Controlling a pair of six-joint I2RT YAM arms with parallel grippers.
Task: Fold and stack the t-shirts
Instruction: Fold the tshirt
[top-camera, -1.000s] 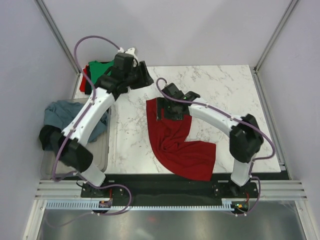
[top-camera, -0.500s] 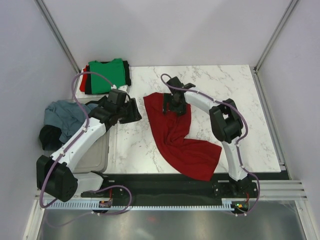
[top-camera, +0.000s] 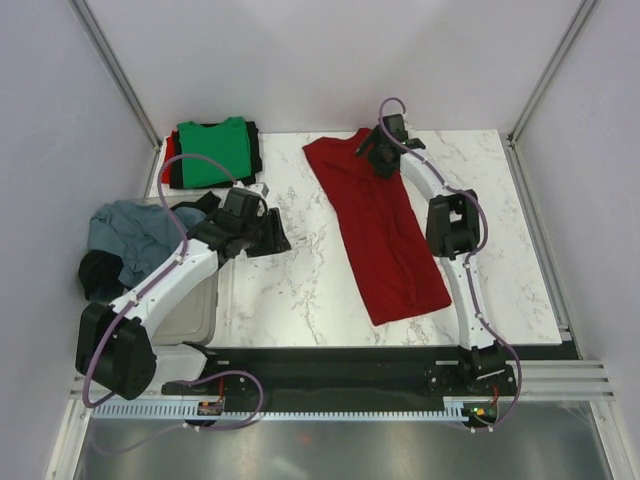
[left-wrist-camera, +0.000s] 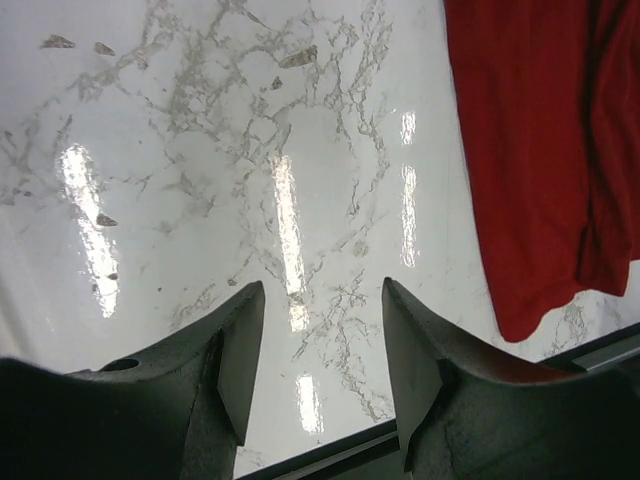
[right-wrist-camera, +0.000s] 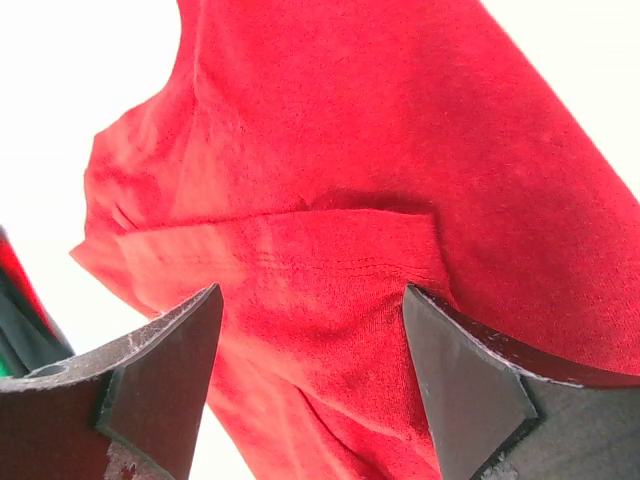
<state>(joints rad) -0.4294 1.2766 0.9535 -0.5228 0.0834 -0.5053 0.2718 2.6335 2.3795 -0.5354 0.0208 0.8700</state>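
Observation:
The dark red t-shirt (top-camera: 385, 235) lies stretched out long on the marble table, from the far middle towards the near right. My right gripper (top-camera: 374, 153) is open just above its far end; in the right wrist view the red cloth (right-wrist-camera: 320, 200) with a stitched hem fills the space between the open fingers (right-wrist-camera: 310, 305), which hold nothing. My left gripper (top-camera: 272, 237) is open and empty above bare marble (left-wrist-camera: 250, 150), left of the red shirt (left-wrist-camera: 540, 150). A folded bright green shirt (top-camera: 212, 150) tops a stack at the far left.
A clear plastic tub (top-camera: 195, 305) stands at the left edge with a crumpled grey-blue shirt (top-camera: 130, 232) and a black one (top-camera: 95, 275) hanging over it. Black and red cloth edges show under the green shirt. Metal frame posts stand at the far corners.
My right gripper carried the red shirt's end to the far side, pulling the shirt out straight, and now stands open. My left arm came back from the stack to the table's middle left.

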